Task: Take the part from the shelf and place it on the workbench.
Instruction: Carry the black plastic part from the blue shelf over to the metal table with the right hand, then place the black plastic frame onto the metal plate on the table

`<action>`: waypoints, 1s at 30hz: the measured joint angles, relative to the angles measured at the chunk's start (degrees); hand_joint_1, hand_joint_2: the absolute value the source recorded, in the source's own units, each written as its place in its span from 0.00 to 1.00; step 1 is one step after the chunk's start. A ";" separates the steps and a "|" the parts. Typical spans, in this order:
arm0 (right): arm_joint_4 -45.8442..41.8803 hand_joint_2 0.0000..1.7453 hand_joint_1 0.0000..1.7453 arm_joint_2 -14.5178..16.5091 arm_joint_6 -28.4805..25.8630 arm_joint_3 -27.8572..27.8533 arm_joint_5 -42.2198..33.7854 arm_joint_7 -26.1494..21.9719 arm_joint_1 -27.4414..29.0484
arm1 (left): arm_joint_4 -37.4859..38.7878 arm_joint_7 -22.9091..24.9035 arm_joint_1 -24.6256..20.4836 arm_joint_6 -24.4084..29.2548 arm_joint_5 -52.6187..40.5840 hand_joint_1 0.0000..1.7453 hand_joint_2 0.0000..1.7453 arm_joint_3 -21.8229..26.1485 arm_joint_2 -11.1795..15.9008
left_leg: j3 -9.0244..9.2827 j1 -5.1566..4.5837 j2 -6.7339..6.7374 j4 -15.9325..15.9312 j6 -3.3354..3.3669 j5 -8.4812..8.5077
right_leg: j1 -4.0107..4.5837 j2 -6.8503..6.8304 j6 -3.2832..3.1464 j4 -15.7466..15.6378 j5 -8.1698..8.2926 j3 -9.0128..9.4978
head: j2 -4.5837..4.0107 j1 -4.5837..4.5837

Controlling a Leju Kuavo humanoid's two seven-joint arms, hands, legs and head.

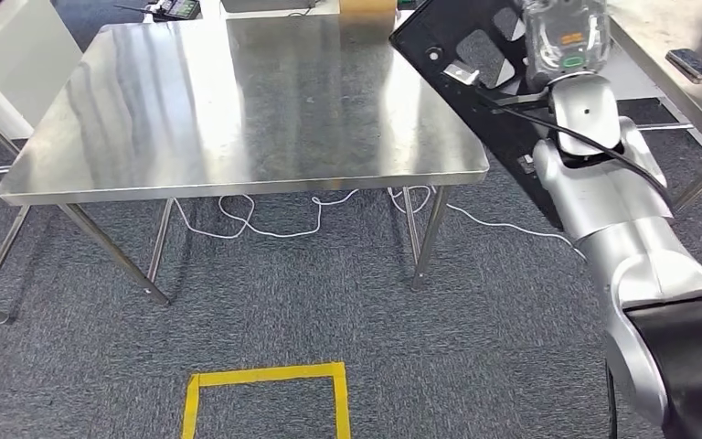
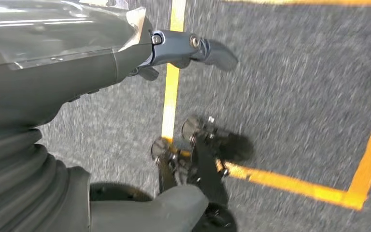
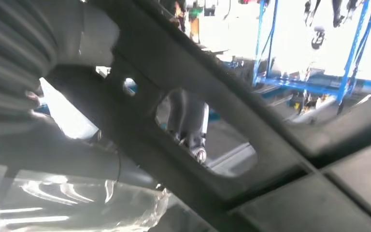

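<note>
A flat black part (image 1: 475, 87) with several cut-out openings hangs tilted over the far right corner of the steel workbench (image 1: 238, 101). My right hand (image 1: 565, 37), wrapped in a clear cover, grips the part at its upper edge. In the right wrist view the black part (image 3: 207, 145) lies right against the hand, and its holes show the room behind. My left hand (image 2: 125, 63) hangs over the carpet, its fingers (image 2: 193, 46) stretched out and apart from the thumb (image 2: 174, 208), holding nothing.
The workbench top is bare steel, with small devices (image 1: 178, 9) at its far edge. A white cable (image 1: 265, 224) trails beneath it. A yellow tape square (image 1: 265, 393) marks the carpet. A second table (image 1: 686, 82) at right carries a phone (image 1: 692, 62). A blue rack (image 3: 348, 72) stands behind.
</note>
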 joint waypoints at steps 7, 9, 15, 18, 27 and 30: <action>0.14 1.00 1.00 1.88 0.95 2.14 0.00 0.76 -0.11 | -0.02 0.39 -0.16 0.05 -0.55 0.00 1.00 0.03 -0.29 | 5.91 1.87 0.33 -3.74 -1.31 -1.74 | -0.90 -1.42 1.67 13.78 -3.31 -8.75 | 0.00 0.08; 0.14 1.00 1.00 2.29 1.68 2.88 0.00 0.85 0.48 | 0.00 0.77 -0.11 0.04 -0.98 0.00 1.00 0.03 -0.48 | 7.16 2.76 0.26 -3.62 -2.57 -3.02 | -1.99 -1.74 2.63 12.98 -4.28 -10.72 | 0.00 0.24; -1.24 1.00 1.00 4.24 4.33 4.94 0.01 0.41 2.26 | 0.03 1.09 -0.18 0.13 -1.27 0.00 1.00 0.08 -0.48 | 9.31 3.93 0.51 -1.62 -6.31 -7.26 | -3.35 -3.59 4.94 -0.74 6.95 -8.02 | 0.00 1.60; -3.43 1.00 1.00 5.30 5.27 5.37 0.01 0.32 2.64 | 0.02 1.01 -0.26 0.09 -1.40 0.00 1.00 0.08 -0.56 | 7.90 4.26 0.95 1.56 -6.89 -7.29 | -3.51 -3.09 2.26 -0.54 6.13 -6.89 | 0.00 1.25; -8.52 1.00 1.00 6.96 10.30 6.20 -0.03 -1.27 4.97 | 0.03 0.74 0.00 -0.22 -2.80 0.00 1.00 0.12 -0.46 | -2.17 3.76 1.34 5.41 -5.63 -4.67 | -2.42 -2.20 0.93 -0.72 1.06 -0.57 | 0.00 0.40; -7.98 1.00 1.00 7.20 12.04 8.71 0.00 1.12 3.84 | -0.01 0.68 0.08 -0.30 -3.76 0.00 1.00 0.10 -0.34 | -0.53 2.64 1.36 -0.69 -4.35 0.20 | -2.06 -1.92 1.91 -0.99 -0.30 0.85 | 0.00 0.29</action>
